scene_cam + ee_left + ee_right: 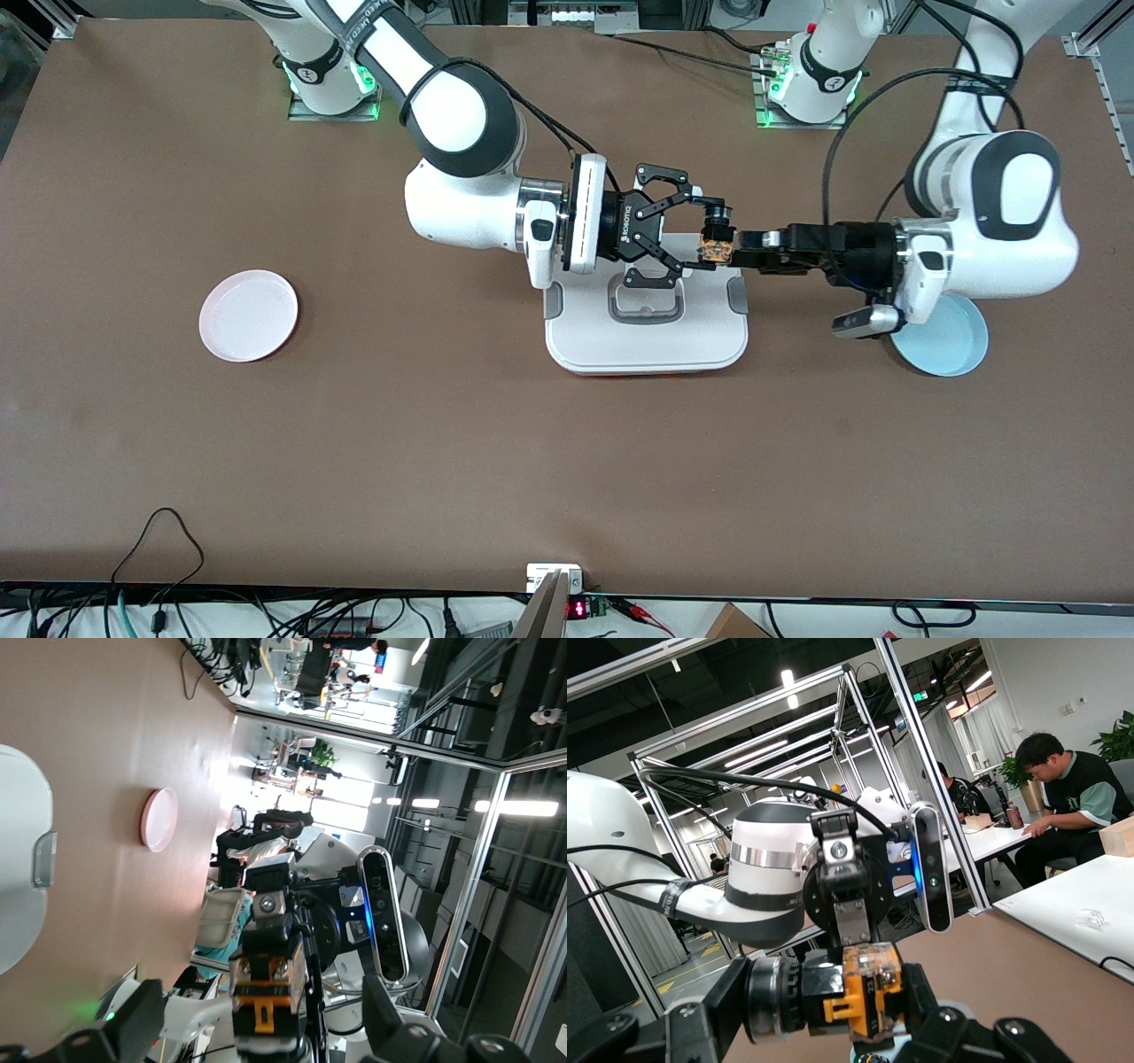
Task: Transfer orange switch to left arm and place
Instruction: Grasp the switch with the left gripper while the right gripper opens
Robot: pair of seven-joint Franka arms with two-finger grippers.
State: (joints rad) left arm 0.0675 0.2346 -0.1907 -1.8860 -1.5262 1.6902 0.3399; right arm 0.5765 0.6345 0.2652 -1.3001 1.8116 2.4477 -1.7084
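The orange switch (716,237), a small black cylinder with an orange body, hangs in the air over the white box (647,341), above the box's edge toward the arms' bases. My right gripper (698,234) is shut on it, clamping it end to end; the right wrist view shows the switch (855,992) pressed between the pads of the right gripper (833,1003). My left gripper (742,250) meets it from the left arm's end. In the left wrist view the left gripper (261,1014) is open, its fingers standing either side of the switch (264,988) with gaps.
A pink plate (248,315) lies toward the right arm's end of the table. A blue plate (957,346) lies under the left arm's wrist. The box (18,868) has grey side clips and a grey handle recess (645,306) on top.
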